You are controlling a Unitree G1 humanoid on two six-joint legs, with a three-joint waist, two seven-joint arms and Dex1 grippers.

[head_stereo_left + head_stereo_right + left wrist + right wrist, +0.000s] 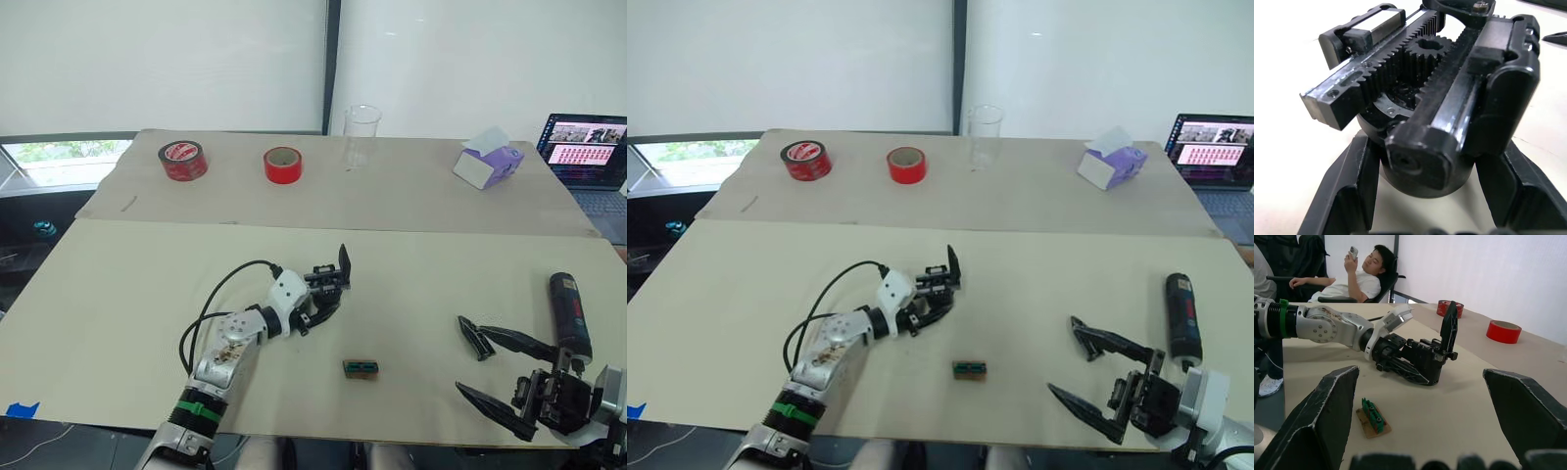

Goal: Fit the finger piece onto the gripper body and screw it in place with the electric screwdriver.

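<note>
Head views: left hand [321,305] clamps the gripper body [328,284] near surface [118,284] centre; right hand [500,372] spread wide, empty, at 4 o'clock, finger piece [474,338] by its tip, electric screwdriver [569,313] beyond.
Left wrist: rack and gear exposed.
Right wrist: body [1425,357] ahead.
Risk: thin finger piece may slide away under closing fingers

Bright even daylight, soft faint shadows, wrist views' near foreground blurred
</note>
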